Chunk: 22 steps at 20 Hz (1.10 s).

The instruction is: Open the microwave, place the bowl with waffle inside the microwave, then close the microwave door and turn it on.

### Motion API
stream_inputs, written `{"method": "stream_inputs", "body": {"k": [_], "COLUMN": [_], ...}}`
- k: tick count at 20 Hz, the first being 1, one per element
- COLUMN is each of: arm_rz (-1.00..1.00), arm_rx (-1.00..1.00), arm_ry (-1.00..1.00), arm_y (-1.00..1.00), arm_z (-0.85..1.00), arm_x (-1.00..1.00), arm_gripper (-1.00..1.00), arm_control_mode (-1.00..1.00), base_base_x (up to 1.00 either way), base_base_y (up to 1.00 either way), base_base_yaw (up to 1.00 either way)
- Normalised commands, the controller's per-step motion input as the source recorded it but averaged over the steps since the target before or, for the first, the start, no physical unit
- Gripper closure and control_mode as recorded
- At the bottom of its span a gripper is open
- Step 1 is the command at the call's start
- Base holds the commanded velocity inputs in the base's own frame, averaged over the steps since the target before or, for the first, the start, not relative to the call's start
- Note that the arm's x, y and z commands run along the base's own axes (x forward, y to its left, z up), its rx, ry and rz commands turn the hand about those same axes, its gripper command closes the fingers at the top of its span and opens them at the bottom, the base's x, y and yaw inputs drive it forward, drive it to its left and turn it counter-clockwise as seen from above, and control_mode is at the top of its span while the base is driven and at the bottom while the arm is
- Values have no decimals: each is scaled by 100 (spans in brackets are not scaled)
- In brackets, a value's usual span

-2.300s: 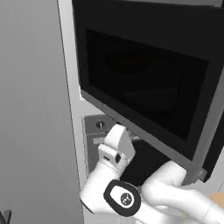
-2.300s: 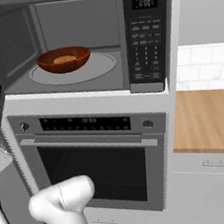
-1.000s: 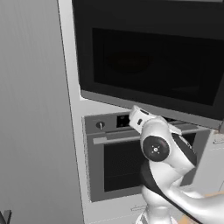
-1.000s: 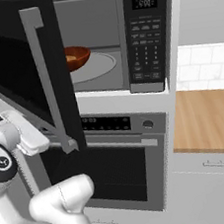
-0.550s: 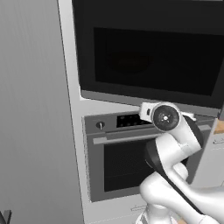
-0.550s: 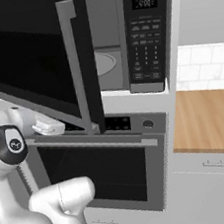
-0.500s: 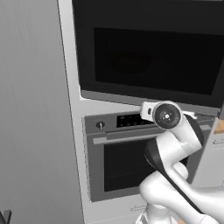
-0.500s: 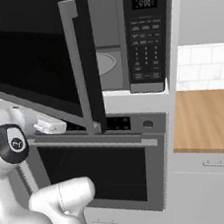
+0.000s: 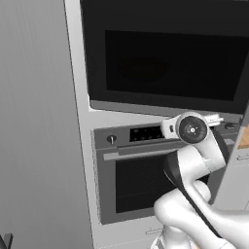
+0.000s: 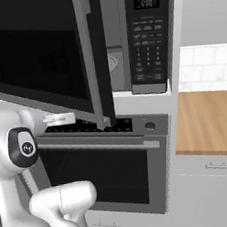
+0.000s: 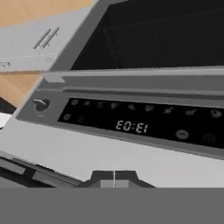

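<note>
Presently, the microwave [image 10: 126, 38] occupies the upper centre of the right base view, set into a grey cabinet above a stainless oven [image 10: 105, 172]. The microwave door [image 10: 37, 54] stands partly open, swung out toward the left of that frame, with its tall grey vertical handle [image 10: 90, 60] running down the door's right edge at centre frame. A narrow slice of the lit cavity [image 10: 115, 60] shows between the door edge and the dark button panel [image 10: 149, 35], which carries a small display at its top. The bowl with the waffle cannot be made out through that gap.

The gripper [image 10: 71, 117] sits at left of centre in the right base view, just under the lower edge of the door and above the oven's control strip. Its fingers are pressed together with nothing between them, as the hand view confirms at its bottom edge [image 11: 113, 178]. Whether they touch the door cannot be determined.

From the left base view, the door's dark window [image 9: 170, 65] fills the upper right, and the oven [image 9: 141, 170] lies below it with the white arm in front. A wooden counter [image 10: 212, 123] sits at right of the right base view.
</note>
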Motion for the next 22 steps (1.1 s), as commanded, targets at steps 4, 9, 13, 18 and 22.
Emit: {"method": "stream_inputs", "body": {"k": [4, 9, 13, 18, 22], "arm_rz": [24, 16, 34, 25, 29], "arm_rx": [-52, -51, -5, 24, 9], "arm_ry": [9, 39, 33, 4, 3], "arm_y": [-18, -37, -45, -95, -82], "arm_z": [96, 83, -4, -1, 13], "arm_x": [-24, 12, 59, 35, 34], "arm_gripper": [100, 100, 100, 100, 100], "arm_control_mode": [-100, -100, -100, -100, -100], "base_base_x": [0, 0, 0, 0, 0], "base_base_y": [0, 0, 0, 0, 0], "base_base_yaw": [0, 0, 0, 0, 0]}}
